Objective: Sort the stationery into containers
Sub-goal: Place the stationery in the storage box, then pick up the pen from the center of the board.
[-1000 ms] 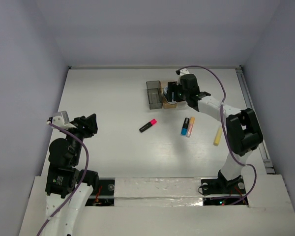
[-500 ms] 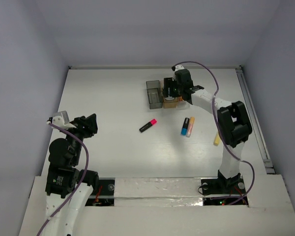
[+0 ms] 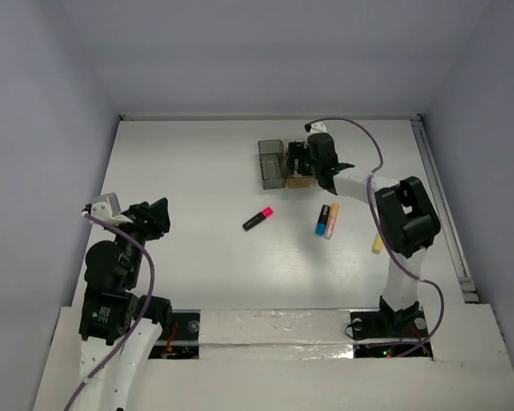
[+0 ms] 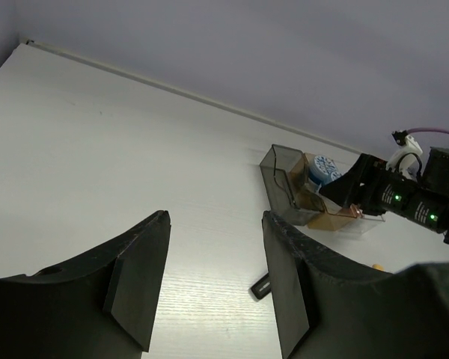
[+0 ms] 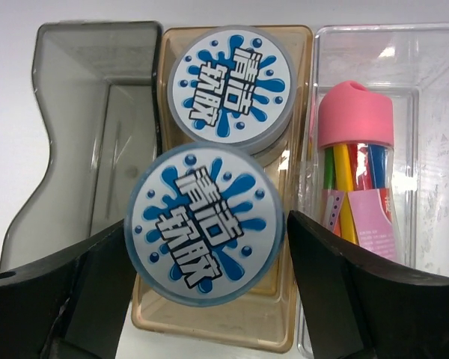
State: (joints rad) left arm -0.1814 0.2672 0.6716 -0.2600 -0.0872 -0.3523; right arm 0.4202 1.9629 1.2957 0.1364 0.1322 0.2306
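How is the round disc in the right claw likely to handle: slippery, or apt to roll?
The round disc looks rigid, with a smooth curved rim, so the right claw probably touches it at two spots; it may pivot or slip. It seems about as wide as the amber bin, so it might wedge.

Bright, even overhead light, faint shadows, glare on clear bin [image 5: 434, 149]
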